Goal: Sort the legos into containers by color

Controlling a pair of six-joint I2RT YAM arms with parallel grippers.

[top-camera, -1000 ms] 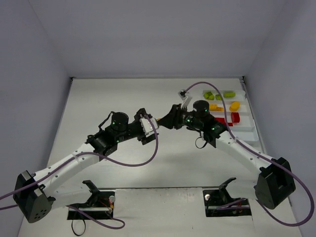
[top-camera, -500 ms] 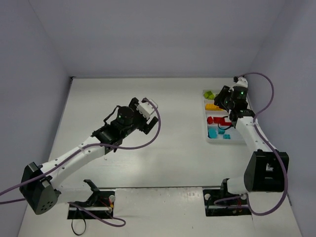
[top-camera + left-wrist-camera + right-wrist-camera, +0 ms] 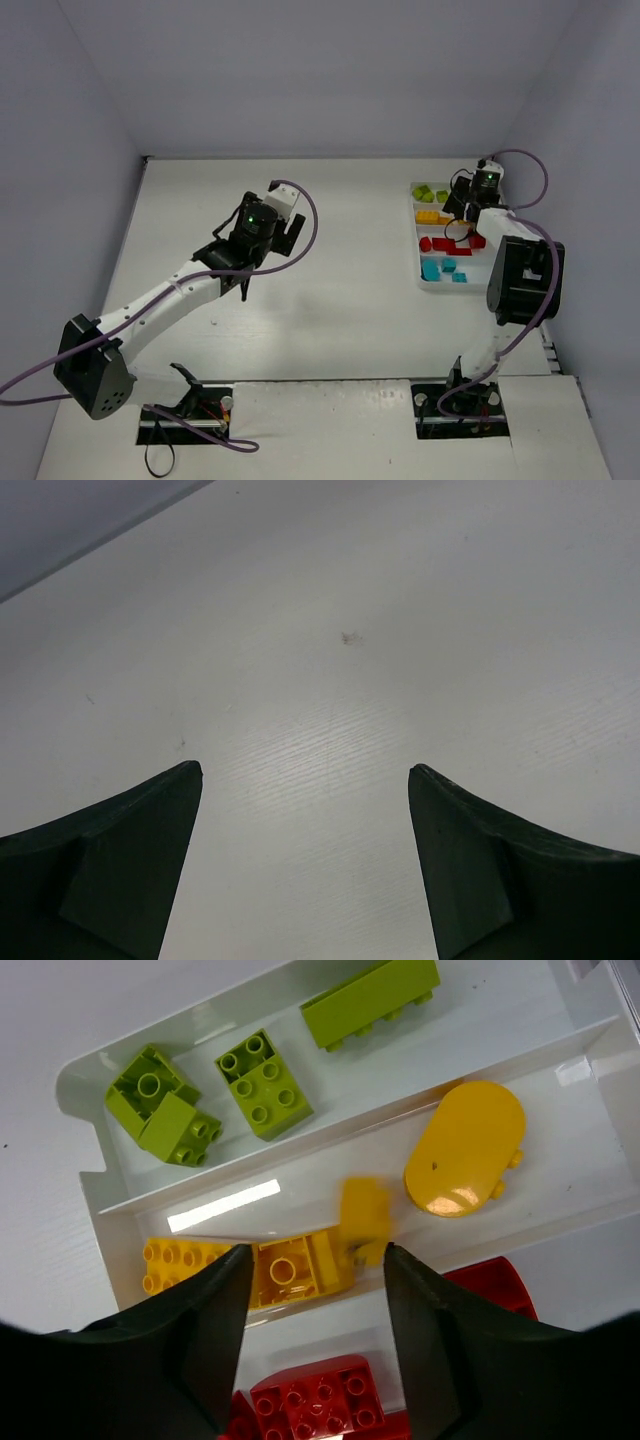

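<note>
The white tray (image 3: 82, 1175) fills the right wrist view, its containers being long compartments split by ridges. Lime green legos (image 3: 262, 1082) lie in the top one, yellow legos (image 3: 465, 1150) in the second, red legos (image 3: 320, 1400) in the third. My right gripper (image 3: 318, 1252) hangs open over the yellow compartment, and a small yellow brick (image 3: 365, 1220), blurred, is loose by its right finger. From above, the tray (image 3: 450, 289) also holds cyan legos (image 3: 440, 268). My left gripper (image 3: 305, 768) is open over bare table with nothing in it.
The tray sits at the far right of the table, close to the right wall. My right arm (image 3: 520, 270) is folded back beside it. My left arm (image 3: 170, 295) reaches diagonally towards the table's middle.
The two grippers were together at the table's middle. My right arm has swung to the tray and opened, and a yellow brick dropped. My left gripper opened and pulled back left.
</note>
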